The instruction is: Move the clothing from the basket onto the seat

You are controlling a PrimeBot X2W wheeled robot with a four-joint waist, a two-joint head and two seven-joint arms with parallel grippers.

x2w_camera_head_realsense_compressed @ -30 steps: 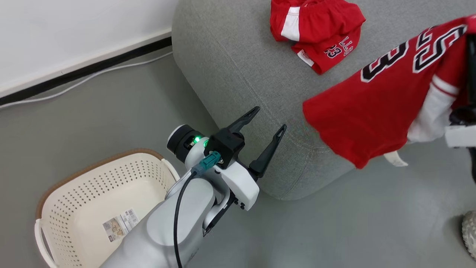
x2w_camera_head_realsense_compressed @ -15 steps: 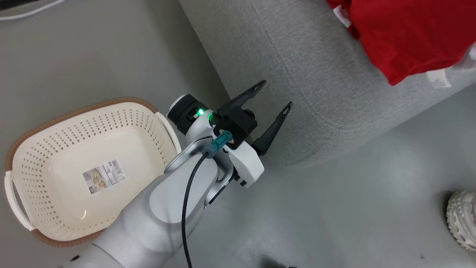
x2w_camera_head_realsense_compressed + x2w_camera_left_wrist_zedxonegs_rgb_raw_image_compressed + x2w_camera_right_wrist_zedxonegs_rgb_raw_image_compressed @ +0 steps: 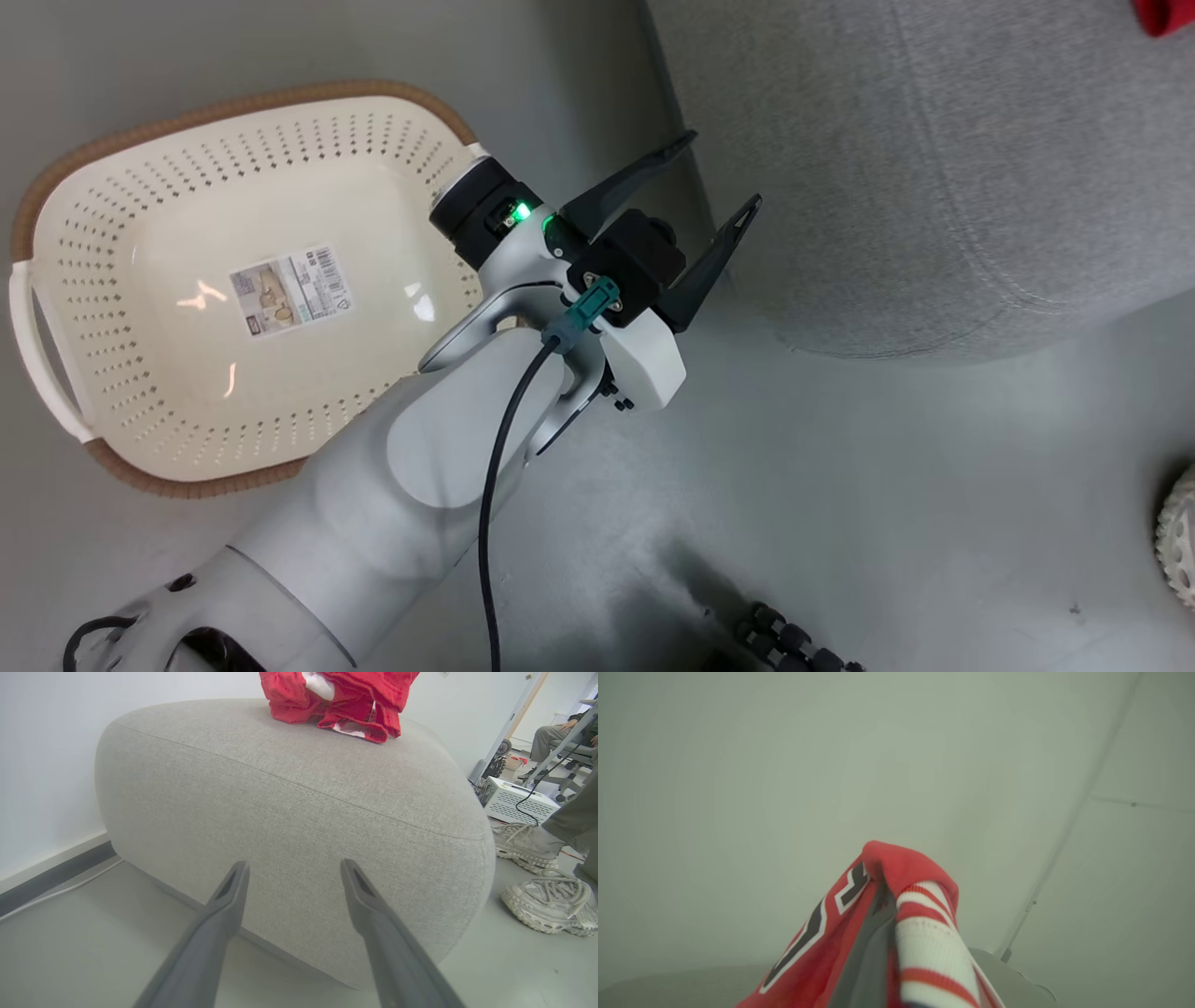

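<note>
My right hand (image 3: 881, 896) is clamped on the red jersey (image 3: 817, 952) (fabric draped over it); my left hand (image 3: 723, 171) stands apart between basket (image 3: 93, 280) and seat (image 3: 289, 793), where the other red garment (image 3: 345, 695) lies.

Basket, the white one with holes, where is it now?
In the head view the basket sits on the floor at the upper left, just left of the left gripper and the grey seat.

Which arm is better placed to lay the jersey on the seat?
Right. The right gripper is shut on the jersey. The left gripper is open and empty, low beside the seat; the basket holds no clothing.
</note>
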